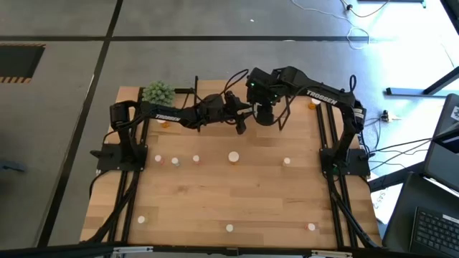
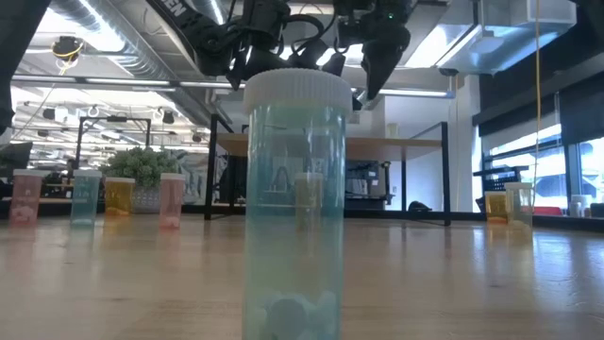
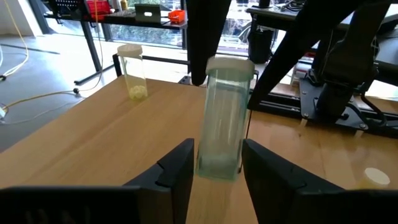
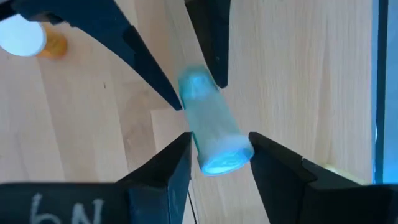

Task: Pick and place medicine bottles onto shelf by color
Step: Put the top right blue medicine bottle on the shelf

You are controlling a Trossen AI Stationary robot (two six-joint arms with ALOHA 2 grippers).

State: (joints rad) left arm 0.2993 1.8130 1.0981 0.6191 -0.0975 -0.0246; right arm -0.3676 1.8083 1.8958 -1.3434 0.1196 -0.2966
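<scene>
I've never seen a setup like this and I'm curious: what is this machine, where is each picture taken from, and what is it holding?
It is a robot with two dark arms at a wooden table. One picture looks down from above, one looks level across the tabletop, two come from cameras on the wrists. On the table stand small capped bottles and a potted plant. The left gripper grips a pale blue-green bottle; the right gripper is at that bottle's cap end.

Wide bare tabletop (image 1: 237, 197) at mid-table; open passage between scattered bottles; crowded over the shelf (image 1: 287, 118), both arms meeting around 1 pale blue bottle (image 3: 222, 118); potted plant (image 1: 158, 92) blocking the far left corner.
</scene>
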